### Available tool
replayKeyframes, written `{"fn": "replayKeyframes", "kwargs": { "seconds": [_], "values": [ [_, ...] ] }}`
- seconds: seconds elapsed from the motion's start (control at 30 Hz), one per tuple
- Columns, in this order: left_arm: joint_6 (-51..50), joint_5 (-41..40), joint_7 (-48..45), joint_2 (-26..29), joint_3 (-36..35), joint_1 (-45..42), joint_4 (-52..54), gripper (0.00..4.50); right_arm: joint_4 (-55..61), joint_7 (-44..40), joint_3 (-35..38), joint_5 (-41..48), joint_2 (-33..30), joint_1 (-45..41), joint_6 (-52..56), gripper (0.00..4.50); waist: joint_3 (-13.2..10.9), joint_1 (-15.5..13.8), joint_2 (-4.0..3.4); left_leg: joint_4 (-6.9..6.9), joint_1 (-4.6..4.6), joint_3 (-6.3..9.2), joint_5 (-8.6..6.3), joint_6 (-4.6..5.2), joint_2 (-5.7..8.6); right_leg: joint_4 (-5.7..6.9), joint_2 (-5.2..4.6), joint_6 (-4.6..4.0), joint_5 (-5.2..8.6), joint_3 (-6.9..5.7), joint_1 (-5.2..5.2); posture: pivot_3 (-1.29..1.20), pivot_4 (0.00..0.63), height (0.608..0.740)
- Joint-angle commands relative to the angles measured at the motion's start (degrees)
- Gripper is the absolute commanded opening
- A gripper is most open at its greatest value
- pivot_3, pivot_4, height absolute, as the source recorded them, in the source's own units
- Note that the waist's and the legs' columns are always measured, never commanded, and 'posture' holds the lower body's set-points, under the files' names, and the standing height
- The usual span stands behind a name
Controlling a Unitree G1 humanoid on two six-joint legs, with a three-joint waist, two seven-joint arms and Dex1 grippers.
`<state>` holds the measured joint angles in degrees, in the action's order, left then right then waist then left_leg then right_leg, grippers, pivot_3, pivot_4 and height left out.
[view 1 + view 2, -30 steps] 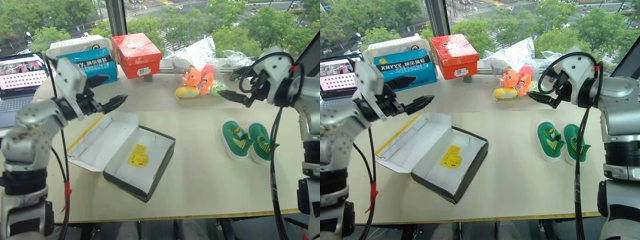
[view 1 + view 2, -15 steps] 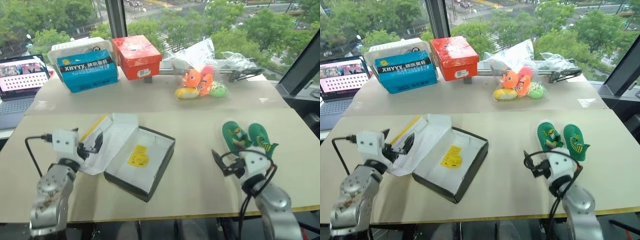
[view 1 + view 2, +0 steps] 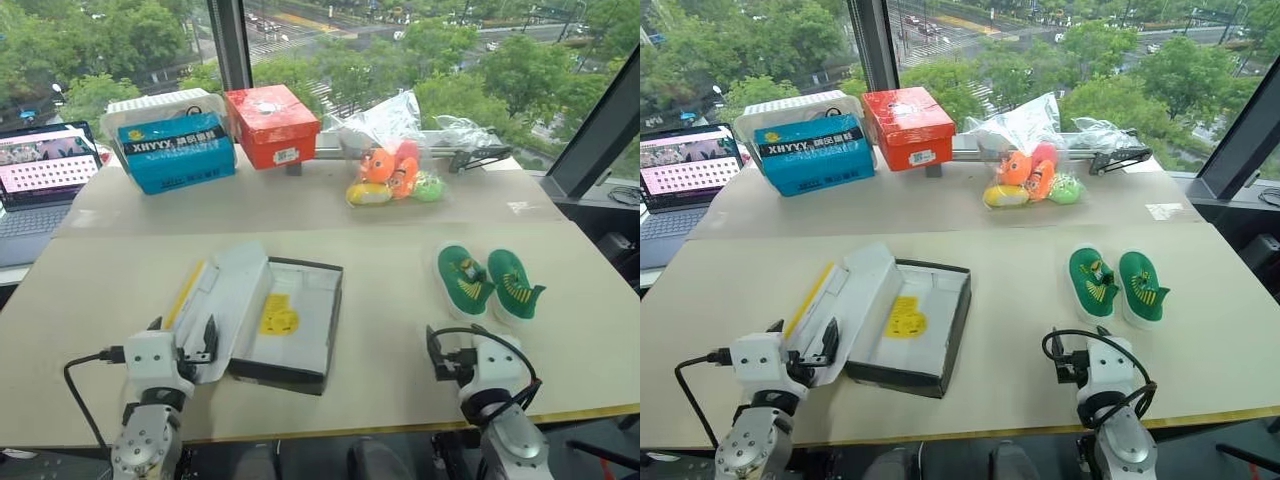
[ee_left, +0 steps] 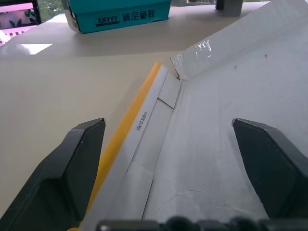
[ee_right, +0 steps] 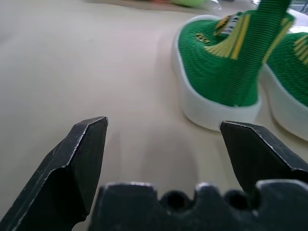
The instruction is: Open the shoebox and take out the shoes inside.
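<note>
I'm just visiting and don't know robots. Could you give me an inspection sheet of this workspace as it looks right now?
Surface: pale beige table, second table behind it by the window.
Job's things: flat black cardboard shoebox lies open, white inside, no shoes in it; pair of small green shoes sits side by side on the table, right of the box.
Clutter: blue box with white lettering, red-orange box, clear bag of orange and green plush toys, open laptop.
End effectors: left end effector open over the box lid; right end effector open, holding nothing, near the shoes.
Cables: black cable at the left wrist, loop at the right.
Surroundings: window with trees outside.
</note>
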<state>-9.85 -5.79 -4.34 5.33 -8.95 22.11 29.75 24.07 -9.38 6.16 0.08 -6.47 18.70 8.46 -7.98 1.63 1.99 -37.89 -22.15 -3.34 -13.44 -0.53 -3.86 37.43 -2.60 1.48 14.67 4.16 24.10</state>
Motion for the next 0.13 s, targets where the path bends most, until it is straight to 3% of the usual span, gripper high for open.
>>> {"fn": "replayKeyframes", "kwargs": {
  "seconds": [0.03, 0.13],
  "values": [
    [0.6, 3.0, 1.5, -0.7, 2.1, 0.7, -4.2, 4.50, 1.1, 1.0, -0.3, -0.5, -0.3, -0.4, -0.3, 4.39, 0.1, -0.2, -0.09, 0.00, -0.01, 0.01, 0.00, 0.00, 0.00, -0.03, 0.00, 0.00, 0.00, 0.00, -0.01, 0.00, 0.150, 0.740],
    [0.8, 3.1, 2.5, -1.7, 2.2, 0.8, -5.8, 4.50, 1.1, 1.2, -1.1, -1.3, -0.8, -0.4, -0.5, 4.39, 0.2, -0.3, -0.22, 0.01, 0.00, 0.02, -0.01, 0.01, -0.01, -0.16, 0.01, -0.08, 0.05, -0.01, -0.04, 0.00, 0.150, 0.740]
  ]
}}
